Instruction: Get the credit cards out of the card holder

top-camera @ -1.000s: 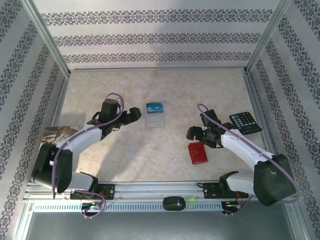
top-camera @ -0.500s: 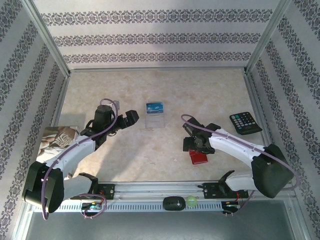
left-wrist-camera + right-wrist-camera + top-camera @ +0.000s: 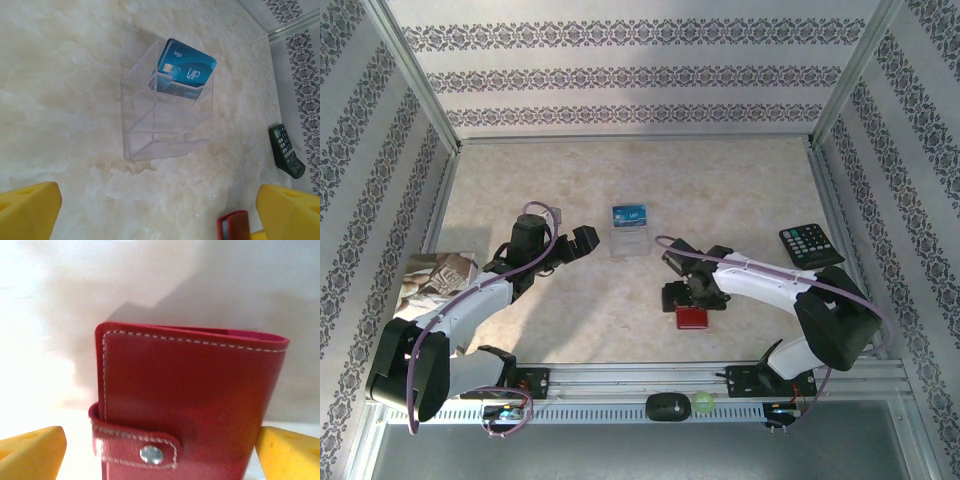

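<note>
**Both jaws gaping wide, nothing in hand; red card holder lying shut on the bench**

The left arm [image 3: 470, 300] is reaching over the marbled bench [image 3: 570, 320], and its left jaws are standing fully apart and holding nothing. In the left wrist view the two yellow pads [image 3: 27, 212] are sitting at the bottom corners, well short of the clear acrylic stand [image 3: 167, 125]. That stand is resting on the bench with a blue credit card [image 3: 186, 70] standing in its rear slot, the letters "VIP" showing on its face. From above, the stand is lying just beyond and to the right of the left jaws.

The right arm [image 3: 760, 275] is stretching leftward across the bench, bringing the right jaws down over the far edge of the red card holder [image 3: 692, 319]. The right jaws are also spread wide. In the right wrist view their yellow pads [image 3: 30, 452] are flanking the card holder on either side without closing on it. Whether the right-hand pad is brushing its edge cannot be told. The card holder is lying folded shut, its strap tab [image 3: 135, 442] fastened over the front by a silver stud.

A black keypad remote [image 3: 810, 245] is lying near the right wall, well apart from the card holder.
</note>
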Controlling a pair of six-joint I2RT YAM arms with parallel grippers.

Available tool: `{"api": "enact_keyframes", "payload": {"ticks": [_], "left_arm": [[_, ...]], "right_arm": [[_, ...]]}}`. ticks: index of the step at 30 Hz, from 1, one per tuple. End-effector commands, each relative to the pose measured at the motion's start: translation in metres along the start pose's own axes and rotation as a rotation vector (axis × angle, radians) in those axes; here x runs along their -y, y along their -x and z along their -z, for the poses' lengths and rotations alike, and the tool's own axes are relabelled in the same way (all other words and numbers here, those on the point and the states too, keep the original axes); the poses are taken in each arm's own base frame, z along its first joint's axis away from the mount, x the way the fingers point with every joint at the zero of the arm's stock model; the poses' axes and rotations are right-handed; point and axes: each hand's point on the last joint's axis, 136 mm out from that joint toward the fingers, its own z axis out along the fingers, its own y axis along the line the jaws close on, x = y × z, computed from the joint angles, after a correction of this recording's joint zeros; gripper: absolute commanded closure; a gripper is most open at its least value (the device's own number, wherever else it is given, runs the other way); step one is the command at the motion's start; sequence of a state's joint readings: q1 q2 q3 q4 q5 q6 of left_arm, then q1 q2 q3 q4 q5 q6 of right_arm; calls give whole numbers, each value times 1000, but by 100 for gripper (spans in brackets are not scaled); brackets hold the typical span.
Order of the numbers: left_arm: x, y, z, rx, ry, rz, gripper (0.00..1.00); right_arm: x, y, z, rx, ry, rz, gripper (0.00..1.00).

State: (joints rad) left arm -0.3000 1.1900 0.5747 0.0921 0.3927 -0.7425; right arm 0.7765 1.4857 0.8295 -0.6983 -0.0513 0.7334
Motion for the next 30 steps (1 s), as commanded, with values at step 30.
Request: {"api": "enact_keyframes", "payload": {"ticks": [30], "left_arm": [[6, -15, 12, -42, 12, -44, 6]], "right_arm": [[-34, -3, -25, 48, -138, 166, 10]]}}
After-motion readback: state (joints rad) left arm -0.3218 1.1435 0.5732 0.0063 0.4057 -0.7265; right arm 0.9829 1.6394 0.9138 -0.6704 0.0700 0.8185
